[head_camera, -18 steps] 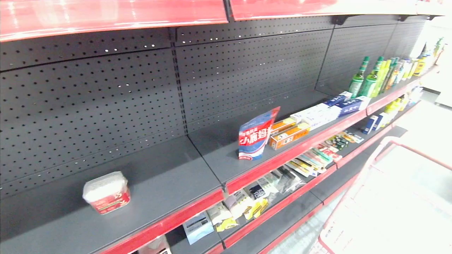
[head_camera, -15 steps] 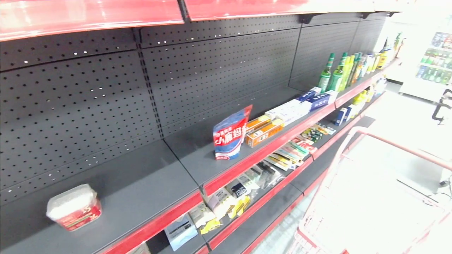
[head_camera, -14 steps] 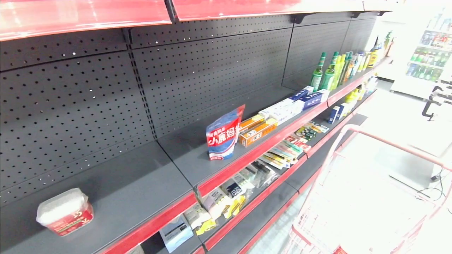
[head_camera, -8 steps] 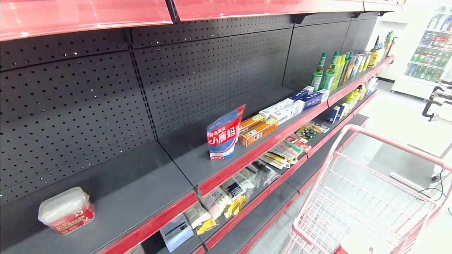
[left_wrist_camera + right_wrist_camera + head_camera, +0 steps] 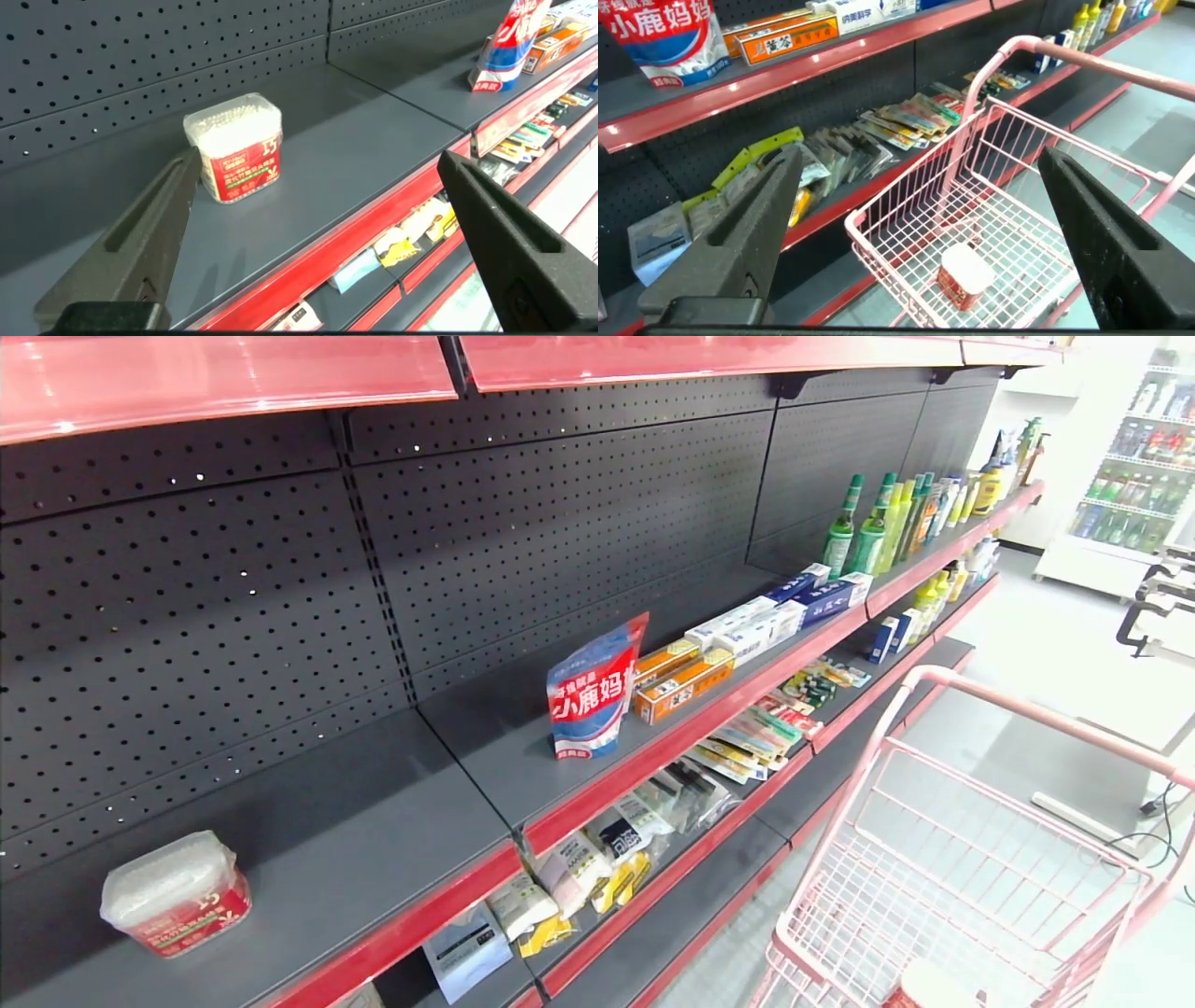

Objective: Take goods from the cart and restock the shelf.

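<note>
- Right fingers (image 5: 738,233): spread wide and holding nothing, poised above the pink cart (image 5: 1027,714).
- Jar (image 5: 964,273): the only item seen in the cart. It has a white lid and a red label, appears to stand upright on the wire floor, and sits below and ahead of the right fingers, well apart from them.
- Left fingers (image 5: 140,243): also wide and empty, facing the shelf (image 5: 392,803). A box of cotton swabs (image 5: 234,147) stands ahead of them, nearer one finger than the other and touching neither. A blue-and-red pouch (image 5: 509,47) stands farther along the shelf.
- Step in hand, as judged: fetching the jar with the right arm.
- Doing it well:
  - Bring the right fingers down inside the cart walls until the jar lies midway between them.
  - Keep both tips clear of the wire mesh.
  - Close on the jar's body below the lid, not on the lid itself.
  - Lift straight up past the rim before turning toward the shelf.
- Placement: the bare stretch of shelf between the box and the pouch looks the easiest landing spot.
</note>
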Robot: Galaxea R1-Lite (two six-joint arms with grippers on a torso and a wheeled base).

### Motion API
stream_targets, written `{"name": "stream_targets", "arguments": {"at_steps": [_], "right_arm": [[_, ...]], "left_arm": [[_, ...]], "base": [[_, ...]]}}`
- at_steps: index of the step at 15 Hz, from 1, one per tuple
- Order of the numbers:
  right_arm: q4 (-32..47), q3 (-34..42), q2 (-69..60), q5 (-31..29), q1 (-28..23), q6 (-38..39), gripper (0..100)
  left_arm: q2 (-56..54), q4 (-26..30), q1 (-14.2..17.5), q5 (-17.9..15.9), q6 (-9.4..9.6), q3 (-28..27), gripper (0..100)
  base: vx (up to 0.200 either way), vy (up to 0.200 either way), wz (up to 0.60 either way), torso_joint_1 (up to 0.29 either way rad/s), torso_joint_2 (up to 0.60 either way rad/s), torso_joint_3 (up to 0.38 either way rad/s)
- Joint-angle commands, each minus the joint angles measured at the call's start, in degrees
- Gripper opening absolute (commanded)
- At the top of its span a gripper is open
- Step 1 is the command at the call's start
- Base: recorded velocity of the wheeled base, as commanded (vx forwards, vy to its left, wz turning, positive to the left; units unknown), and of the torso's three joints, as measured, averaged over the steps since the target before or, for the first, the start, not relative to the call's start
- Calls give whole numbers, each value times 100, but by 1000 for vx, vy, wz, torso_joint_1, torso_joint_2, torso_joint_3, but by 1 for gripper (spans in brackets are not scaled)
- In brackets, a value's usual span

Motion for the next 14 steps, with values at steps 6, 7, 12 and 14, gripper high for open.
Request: {"name": "stream_targets", "arguments": {"at_steps": [6,7,12,14], "right_arm": [[80,-3172,2892,-847,46,1496,100],[396,-3251,3647,-891,-42,1452,100],[-78,-2979,7629,-469,-1290,380,100],[-289,-2838,8165,-91,-1439,-420,100]], "left_arm": [[5,0,2,8,6,-9,100],[5,0,2,-1,14,0,100],[5,0,2,8,14,0,100],[5,0,2,8,14,-9,100]], "base": [[0,0,0,0,0,0],[0,0,0,0,0,0],[0,0,0,0,0,0],[0,0,0,0,0,0]]}}
